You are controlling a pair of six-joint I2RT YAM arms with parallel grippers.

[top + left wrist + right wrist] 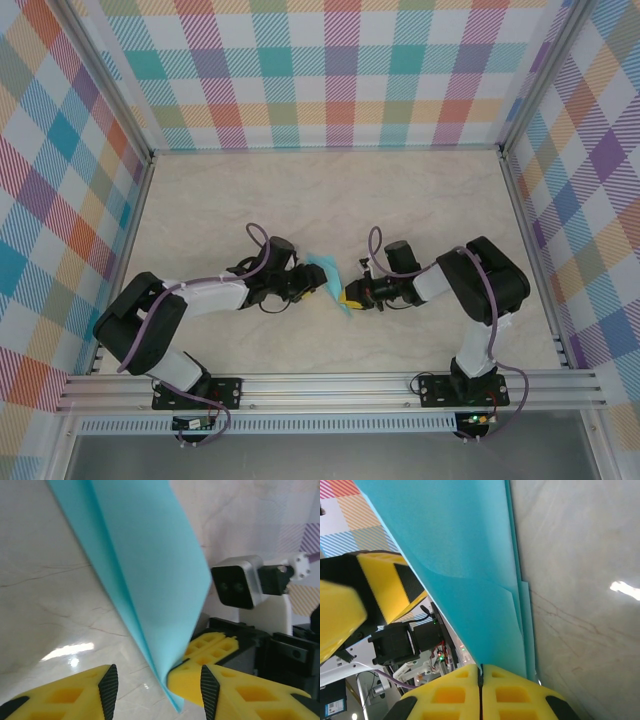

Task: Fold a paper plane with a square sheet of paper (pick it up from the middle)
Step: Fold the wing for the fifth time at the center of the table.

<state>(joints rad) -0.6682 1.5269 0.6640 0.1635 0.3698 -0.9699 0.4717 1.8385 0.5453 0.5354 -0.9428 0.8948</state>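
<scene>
Yellow fingers (515, 695) of the right gripper (480, 674) are pressing shut on the lower edge of the paper (470, 580) — the teal sheet, already creased into layers, is rising from that pinch and leaning over the table (580, 580). Facing it, the left gripper (159, 680) is standing with its jaws apart and the paper's bottom corner hanging in the gap between them. One pad seems to be just beside the sheet, though I cannot tell from this angle whether it is touching. In the overhead view both grippers are sitting nose to nose near the middle of the table, with the paper raised between them.

Trouble is likely lying in the handover. If the left jaws are biting off the crease line, the layers could be sliding and setting a crooked fold. With the fingers crowding this closely, one could be knocking the other's grip loose — and any pull in opposite directions is risking a tear in such thin paper.
</scene>
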